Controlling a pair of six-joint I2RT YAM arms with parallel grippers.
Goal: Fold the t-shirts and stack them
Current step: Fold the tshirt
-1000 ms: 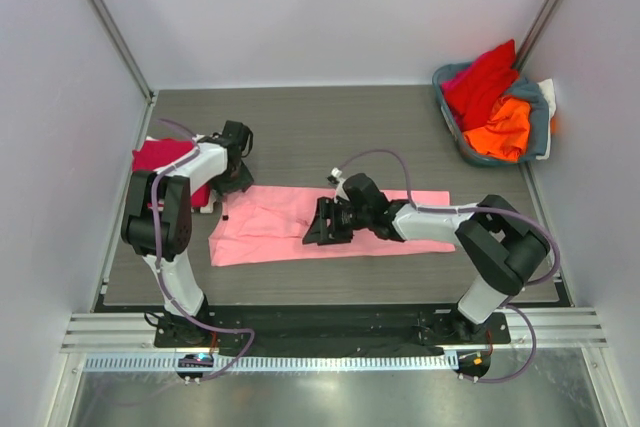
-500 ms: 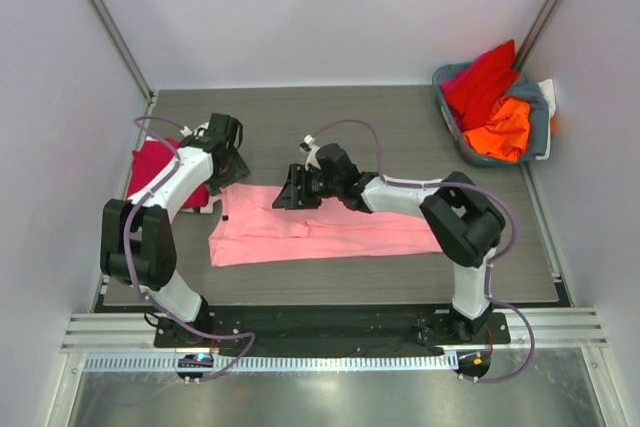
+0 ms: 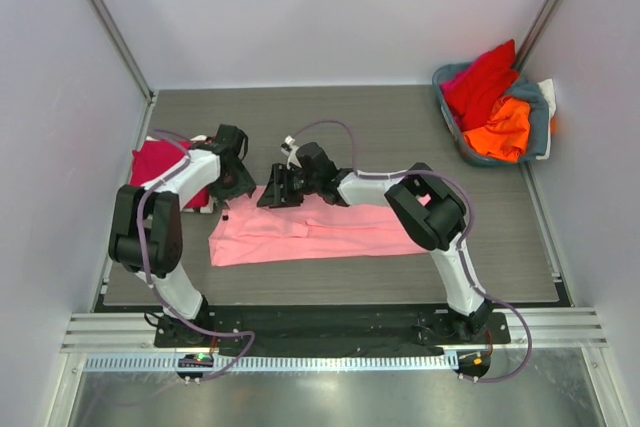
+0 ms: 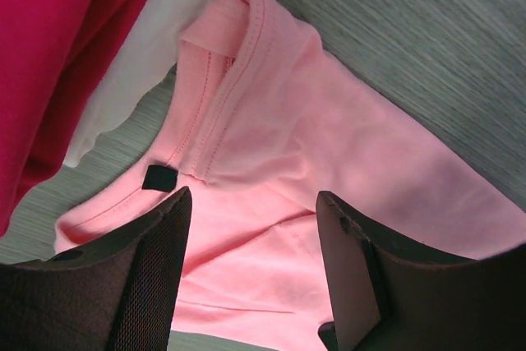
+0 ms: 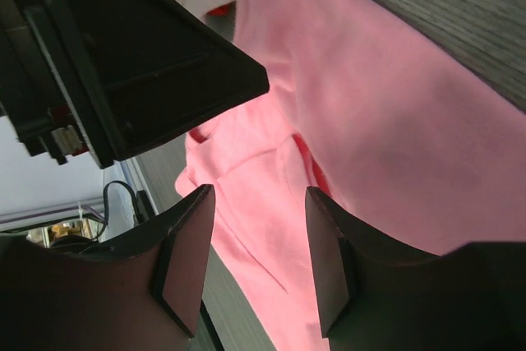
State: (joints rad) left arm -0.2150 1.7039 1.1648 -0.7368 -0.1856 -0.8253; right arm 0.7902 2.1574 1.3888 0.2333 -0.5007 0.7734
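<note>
A light pink t-shirt point(image 3: 330, 232) lies flat on the table as a long strip, its collar end at the left. My left gripper point(image 3: 240, 187) hovers open over that collar end. In the left wrist view the left gripper point(image 4: 255, 277) has the collar point(image 4: 222, 104) and a black tag point(image 4: 159, 177) in front of its fingers. My right gripper point(image 3: 268, 195) stands open close beside it, above the shirt's far edge. In the right wrist view the right gripper point(image 5: 256, 260) has only pink cloth point(image 5: 370, 121) below it. A crimson t-shirt point(image 3: 160, 160) lies on a white t-shirt point(image 3: 205, 205) at the left.
A grey-blue basket point(image 3: 540, 122) in the far right corner holds a red t-shirt point(image 3: 485, 77) and an orange t-shirt point(image 3: 505, 127). The left gripper's black body point(image 5: 140, 63) fills the upper left of the right wrist view. Grey walls close in both sides of the table.
My right gripper has travelled left along the pink t-shirt to its collar end. The left gripper shifted a little toward the same spot. The shirt lies as before.
</note>
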